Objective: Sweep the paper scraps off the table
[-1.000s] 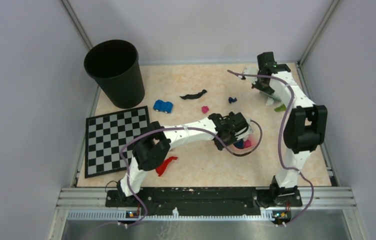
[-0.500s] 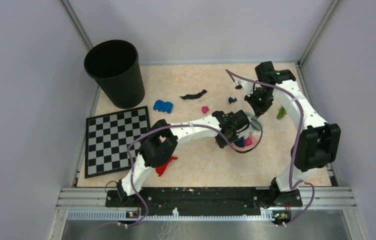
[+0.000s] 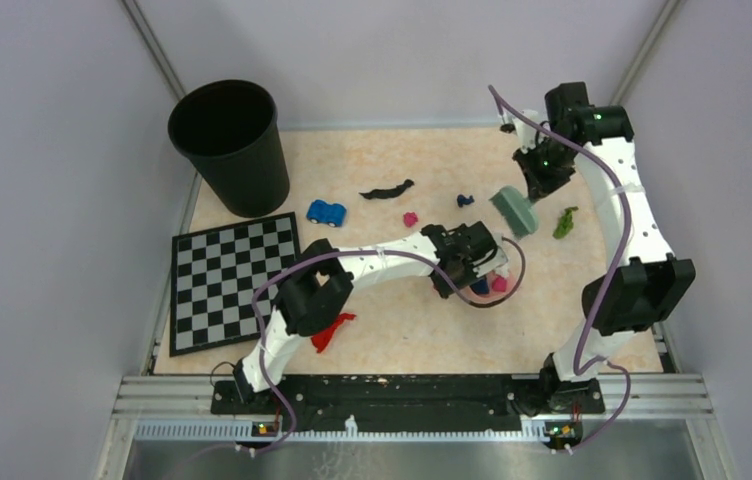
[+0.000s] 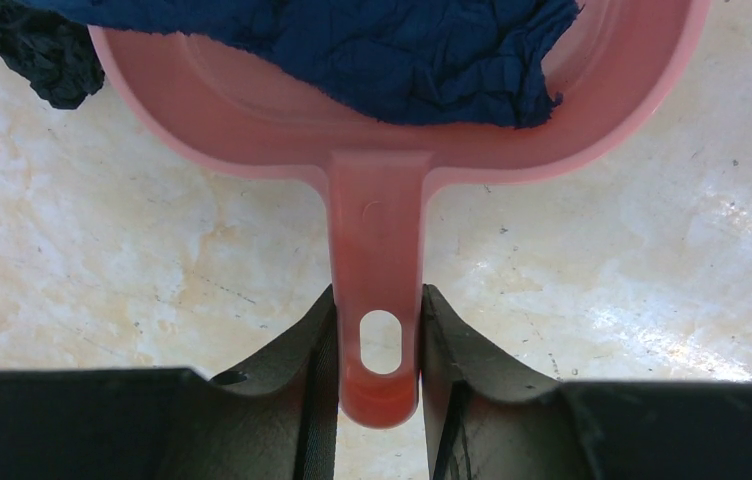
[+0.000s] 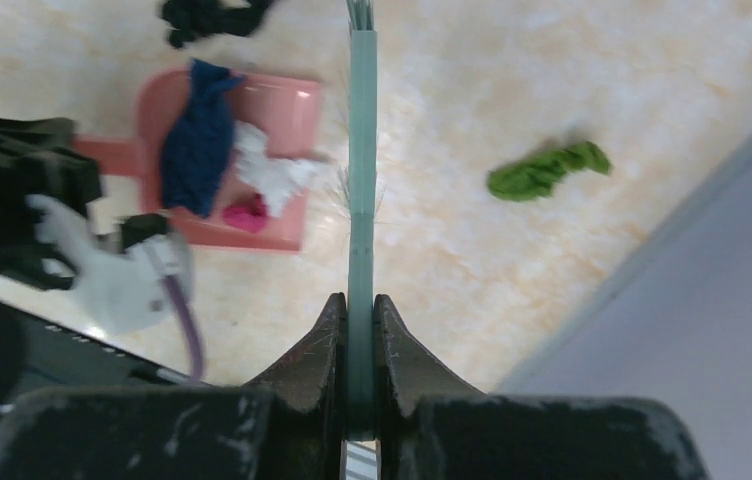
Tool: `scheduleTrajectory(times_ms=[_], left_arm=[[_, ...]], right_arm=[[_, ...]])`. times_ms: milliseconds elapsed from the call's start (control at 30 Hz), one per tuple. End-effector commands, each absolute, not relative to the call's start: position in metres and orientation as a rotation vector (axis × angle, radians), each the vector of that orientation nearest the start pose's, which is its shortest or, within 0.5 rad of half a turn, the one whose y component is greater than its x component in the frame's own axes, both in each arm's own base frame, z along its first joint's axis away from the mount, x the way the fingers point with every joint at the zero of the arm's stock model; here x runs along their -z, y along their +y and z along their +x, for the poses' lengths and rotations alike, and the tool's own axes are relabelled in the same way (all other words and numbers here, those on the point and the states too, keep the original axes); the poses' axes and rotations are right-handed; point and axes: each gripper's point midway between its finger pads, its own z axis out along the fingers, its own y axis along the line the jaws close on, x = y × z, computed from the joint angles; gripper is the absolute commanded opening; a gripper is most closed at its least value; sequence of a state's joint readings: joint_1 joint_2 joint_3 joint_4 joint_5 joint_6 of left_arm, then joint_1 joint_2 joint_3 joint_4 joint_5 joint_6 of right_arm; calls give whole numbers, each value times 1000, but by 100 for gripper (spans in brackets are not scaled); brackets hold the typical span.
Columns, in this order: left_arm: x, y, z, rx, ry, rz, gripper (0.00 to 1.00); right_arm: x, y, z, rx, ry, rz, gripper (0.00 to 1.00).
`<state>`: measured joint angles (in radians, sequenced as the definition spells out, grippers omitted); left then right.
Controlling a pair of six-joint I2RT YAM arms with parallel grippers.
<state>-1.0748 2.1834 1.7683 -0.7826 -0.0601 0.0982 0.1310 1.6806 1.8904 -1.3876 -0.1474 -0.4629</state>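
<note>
- The right claw (image 5: 360, 318) is clenched on a flat teal brush (image 5: 361, 140); the brush is held edge-on and runs straight out from the fingers; whether its bristles touch the table (image 3: 422, 340) cannot be told.
- The left claw (image 4: 380, 335) is closed round the handle of the pink dustpan (image 4: 377, 190); a dark blue scrap (image 4: 352, 40), a white one and a magenta one are lying in it; a black scrap (image 4: 42, 55) sits just outside its rim.
- The green scrap (image 5: 547, 170) is found on one side of the brush, the dustpan on the other; its long axis is slanted; the right arm is judged the nearer.
- Farther out, a black strip (image 3: 387, 189), a magenta bit (image 3: 410, 219), a small blue bit (image 3: 465, 200) and a red scrap (image 3: 332, 330) are left unswept.
</note>
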Motion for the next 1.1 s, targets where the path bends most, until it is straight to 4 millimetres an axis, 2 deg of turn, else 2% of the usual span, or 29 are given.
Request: scheduleTrajectory(times_ms=[0,133,200,333,367,433,533,667,767,867,967,1067], left_arm=[[-66,-417,235,260,2257,1487,0],[-69,-418,234,271,2246,1498,0],[-68,-417,233,271,2254,1510,0],[-67,-412,230,241,2279,1533,0],[-66,-410,229,231,2286,1544,0],[-66,-407,229,212,2289,1555,0],[-67,-405,232,184,2286,1559,0],[-67,-402,235,145,2283,1587,0],[-64,-401,235,133,2283,1611,0],[-61,-403,233,141,2289,1622,0],[-59,-407,233,153,2290,1632,0],[-54,-409,234,146,2296,1643,0]], right_arm=[[-255,-5,360,306,2545,-838,0],[-257,-58,387,707,2447,-822,0],[-253,-81,397,850,2415,-815,0],[-235,-109,409,964,2383,-793,0],[-229,-111,412,986,2374,-802,0],[-213,-129,411,1025,2398,-782,0],[-191,-132,415,997,2429,-798,0],[-160,-112,408,789,2543,-825,0],[-152,-78,391,483,2641,-812,0],[-146,-36,361,185,2669,-824,0],[-136,-1,322,70,2683,-907,0],[-142,26,294,-63,2673,-933,0]])
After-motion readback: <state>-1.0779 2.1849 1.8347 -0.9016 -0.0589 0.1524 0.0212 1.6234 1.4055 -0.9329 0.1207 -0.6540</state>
